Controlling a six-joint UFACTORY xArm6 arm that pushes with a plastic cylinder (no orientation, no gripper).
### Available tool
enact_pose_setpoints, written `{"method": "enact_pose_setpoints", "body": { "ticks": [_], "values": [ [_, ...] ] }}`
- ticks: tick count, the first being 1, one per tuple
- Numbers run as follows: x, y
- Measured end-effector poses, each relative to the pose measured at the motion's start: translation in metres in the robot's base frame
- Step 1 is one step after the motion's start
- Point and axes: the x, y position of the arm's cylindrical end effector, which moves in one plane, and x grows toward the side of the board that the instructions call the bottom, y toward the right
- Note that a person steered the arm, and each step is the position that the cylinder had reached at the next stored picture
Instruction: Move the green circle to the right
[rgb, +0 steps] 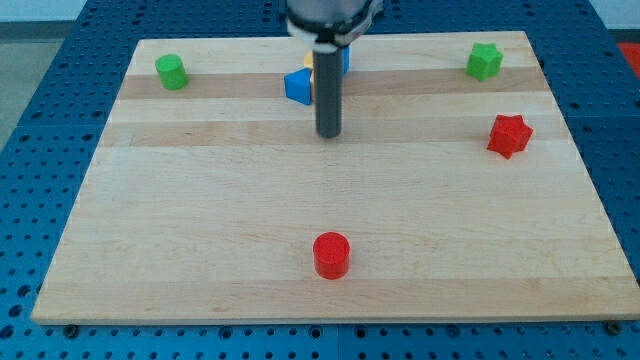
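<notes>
The green circle (172, 71), a short cylinder, sits near the board's top left corner. My tip (328, 134) is at the end of the dark rod in the upper middle of the board, far to the right of the green circle and a little lower. A blue block (297, 86) lies just left of the rod, partly hidden by it. A bit of yellow and more blue show behind the rod (345, 58).
A green star-like block (484, 61) is near the top right. A red star block (509, 135) is at the right side. A red cylinder (331, 255) stands at the bottom middle. The wooden board (200, 220) lies on a blue perforated table.
</notes>
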Motion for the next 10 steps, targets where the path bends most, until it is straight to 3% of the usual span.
{"method": "enact_pose_setpoints", "body": {
  "ticks": [2,5,7,8,10],
  "values": [
    [-0.012,-0.108],
    [-0.075,-0.269],
    [-0.208,-0.281],
    [-0.208,-0.282],
    [-0.156,-0.242]
  ]
}}
